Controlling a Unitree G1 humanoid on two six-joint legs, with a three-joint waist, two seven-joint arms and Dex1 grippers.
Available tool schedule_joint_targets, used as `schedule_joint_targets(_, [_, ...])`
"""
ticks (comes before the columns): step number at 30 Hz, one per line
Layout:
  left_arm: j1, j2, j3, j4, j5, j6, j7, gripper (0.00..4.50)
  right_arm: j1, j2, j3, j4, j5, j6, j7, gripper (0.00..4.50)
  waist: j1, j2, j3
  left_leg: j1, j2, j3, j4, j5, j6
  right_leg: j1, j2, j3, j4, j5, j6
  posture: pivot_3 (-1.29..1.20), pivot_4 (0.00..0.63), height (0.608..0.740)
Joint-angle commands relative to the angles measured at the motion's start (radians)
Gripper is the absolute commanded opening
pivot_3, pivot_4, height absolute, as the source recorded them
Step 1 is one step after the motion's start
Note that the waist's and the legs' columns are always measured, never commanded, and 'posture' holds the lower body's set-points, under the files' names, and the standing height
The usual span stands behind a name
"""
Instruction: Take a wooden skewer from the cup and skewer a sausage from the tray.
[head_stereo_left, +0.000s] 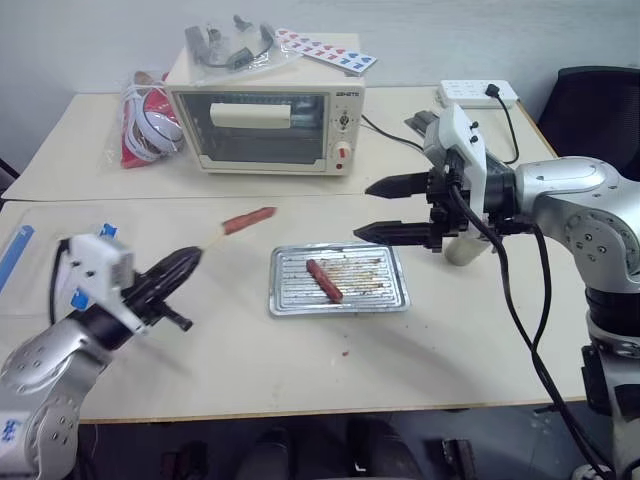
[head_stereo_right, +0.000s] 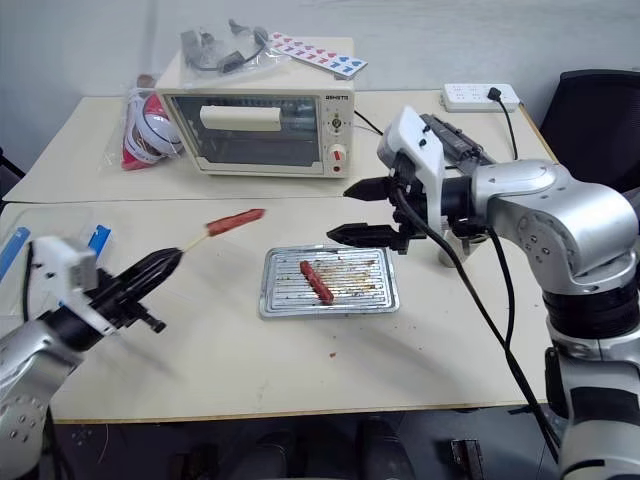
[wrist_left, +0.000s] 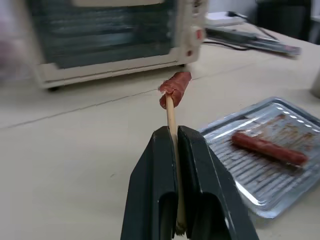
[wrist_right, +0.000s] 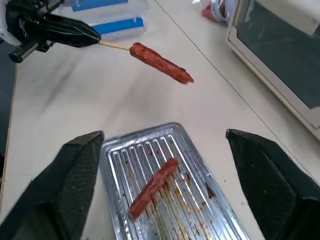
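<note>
the skewer (wrist_left: 173, 145) is sitting pinched between my left jaws (head_stereo_left: 183, 265), which are closing tight on its lower length, and it is carrying a sausage (head_stereo_left: 248, 219) on its far end, out beyond the tips and hanging in the air above the surface (head_stereo_left: 300, 370) between the oven (head_stereo_left: 265, 128) and the tray (head_stereo_left: 290, 300). i am judging the stick as light, thin and stiff but easy to snap, so holding it low along the shaft seems right. the meat looks soft and greasy, likely to slide or spin on the wood if i am tilting it. my right jaws (head_stereo_left: 385, 210) are standing wide with nothing between them, hovering over the tray's far edge, where a second sausage (head_stereo_left: 323, 280) is lying apart from both fingers. the cup (head_stereo_left: 466, 246) is standing behind my right hand, partly hidden.
</note>
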Motion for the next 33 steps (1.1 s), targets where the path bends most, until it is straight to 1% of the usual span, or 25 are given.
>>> schedule_joint_targets(1, [0.066,-0.049,0.127,-0.075,-0.057,-0.042,0.076,0.00,-0.035,0.022,-0.012,-0.002,0.001,-0.050,0.027,4.25,0.001,0.000,0.000,0.000,0.000,0.000,0.000,0.000,0.000,0.000,0.000,0.000,0.000,0.000,0.000,0.00,0.150,0.740])
schedule_joint_targets(5, [0.124,-0.073,0.207,-0.078,-0.081,-0.075,0.113,0.00,-0.041,0.047,0.004,0.013,-0.002,-0.065,0.049,4.25,0.005,0.000,0.000,0.000,0.000,0.000,0.000,0.000,0.000,0.000,0.000,0.000,-0.001,0.000,0.000,0.00,0.150,0.740])
schedule_joint_targets(10, [0.155,-0.059,0.322,-0.013,-0.105,-0.123,0.137,0.00,-0.046,0.068,0.021,0.032,-0.012,-0.084,0.071,4.25,0.015,0.000,0.000,0.000,0.000,0.000,0.000,0.000,0.000,0.000,0.000,0.000,-0.001,0.000,0.000,0.00,0.150,0.740])
schedule_joint_targets(14, [0.174,-0.023,0.388,0.086,-0.091,-0.168,0.113,0.00,-0.050,0.074,0.027,0.037,-0.017,-0.092,0.089,4.25,0.018,0.000,0.000,0.000,0.000,0.000,0.000,0.000,0.000,0.000,0.000,0.000,-0.001,0.000,0.000,0.00,0.150,0.740])
schedule_joint_targets(18, [0.152,0.046,0.424,0.242,-0.072,-0.214,0.086,0.00,-0.047,0.076,0.022,0.036,-0.020,-0.094,0.092,4.25,0.018,0.000,0.000,0.000,0.000,0.000,0.000,0.000,0.000,0.000,0.000,0.000,-0.002,0.000,0.000,0.00,0.150,0.740])
schedule_joint_targets(20, [0.115,0.103,0.408,0.350,-0.043,-0.241,0.061,0.00,-0.042,0.078,0.016,0.029,-0.015,-0.086,0.087,4.25,0.020,0.000,0.000,0.000,0.000,0.000,0.000,-0.001,0.000,0.000,0.000,0.000,-0.002,0.000,0.000,0.00,0.150,0.740])
schedule_joint_targets(21, [0.071,0.147,0.388,0.427,-0.025,-0.253,0.052,0.00,-0.036,0.078,0.013,0.023,-0.013,-0.082,0.082,4.25,0.021,0.000,0.000,0.000,0.000,0.000,0.000,-0.001,0.000,0.001,0.000,-0.001,-0.003,0.000,0.000,0.00,0.150,0.740])
schedule_joint_targets(24, [-0.020,0.230,0.343,0.585,0.012,-0.287,0.026,0.00,-0.026,0.077,0.005,0.010,-0.011,-0.074,0.069,4.25,0.023,-0.001,0.000,0.000,0.000,-0.001,0.000,0.000,-0.001,0.001,0.000,-0.002,-0.002,0.000,0.000,0.00,0.150,0.740])
schedule_joint_targets(29, [-0.133,0.312,0.259,0.812,0.081,-0.352,-0.029,0.00,-0.003,0.075,-0.025,-0.022,0.004,-0.043,0.026,4.25,0.013,-0.001,-0.001,0.000,0.000,0.000,-0.003,-0.001,0.001,0.000,0.000,-0.001,-0.003,0.000,-0.001,0.00,0.150,0.740])
schedule_joint_targets(32, [-0.149,0.322,0.230,0.847,0.088,-0.358,-0.059,0.00,0.013,0.070,-0.040,-0.046,0.014,-0.027,0.002,4.25,0.003,-0.001,-0.001,0.000,0.000,0.000,-0.005,-0.001,0.000,0.000,0.000,-0.002,-0.003,0.000,-0.001,0.00,0.150,0.740])
schedule_joint_targets(33, [-0.147,0.320,0.228,0.842,0.085,-0.357,-0.067,0.55,0.019,0.068,-0.046,-0.053,0.018,-0.021,-0.006,4.29,0.001,-0.001,-0.001,0.000,0.000,0.000,-0.005,-0.001,0.000,0.000,0.000,-0.002,-0.002,0.000,-0.001,0.00,0.150,0.740])
